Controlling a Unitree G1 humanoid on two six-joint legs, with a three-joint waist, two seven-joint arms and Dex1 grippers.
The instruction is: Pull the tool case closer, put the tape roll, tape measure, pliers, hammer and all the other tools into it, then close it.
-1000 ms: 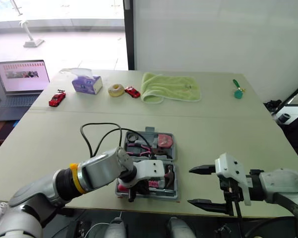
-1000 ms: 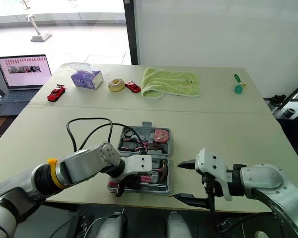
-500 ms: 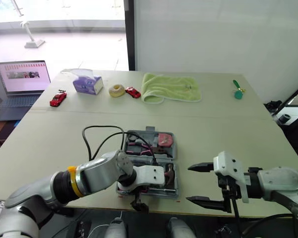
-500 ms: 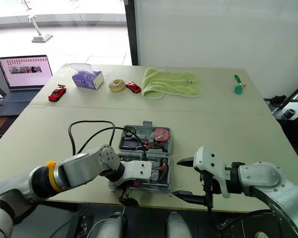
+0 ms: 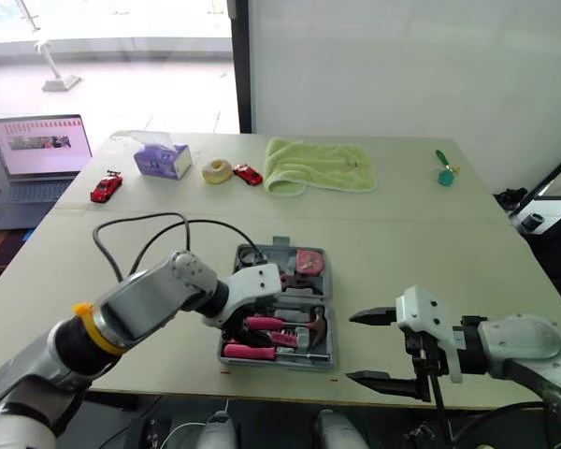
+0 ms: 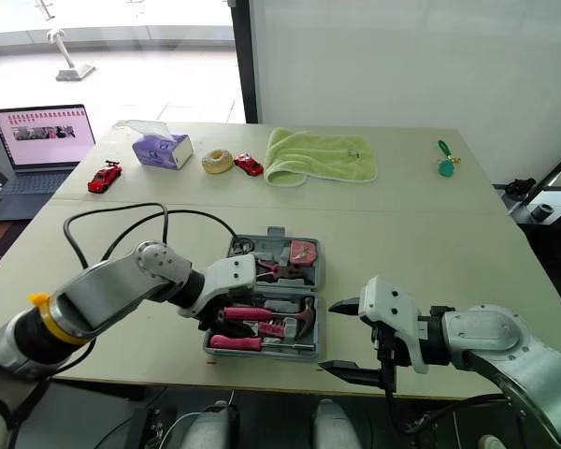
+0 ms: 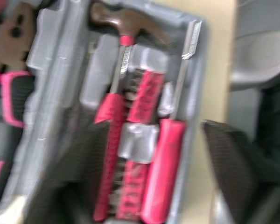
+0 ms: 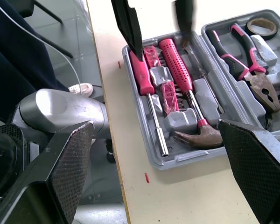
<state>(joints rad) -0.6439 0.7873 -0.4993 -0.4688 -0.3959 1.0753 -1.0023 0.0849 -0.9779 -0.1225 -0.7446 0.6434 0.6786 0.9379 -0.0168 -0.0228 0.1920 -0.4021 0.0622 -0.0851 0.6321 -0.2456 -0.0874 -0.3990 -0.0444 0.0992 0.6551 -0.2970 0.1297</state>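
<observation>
The grey tool case lies open flat near the table's front edge. Its near half holds a pink-handled hammer and a pink screwdriver. The far half holds pliers, a dark tape roll and a red tape measure. My left gripper is open at the case's left end, its fingers just above the screwdriver handle and holding nothing. To the right of the case, my right gripper hangs open and empty over the table's front edge.
A black cable loops over the table left of the case. Along the back lie a green towel, a tissue box, a cream roll, two red toy cars, and a green object. A laptop stands far left.
My left gripper has drawn back from the case's front edge to its left end, uncovering the hammer and screwdriver. The cable swung left with the arm. The right gripper barely moved.
</observation>
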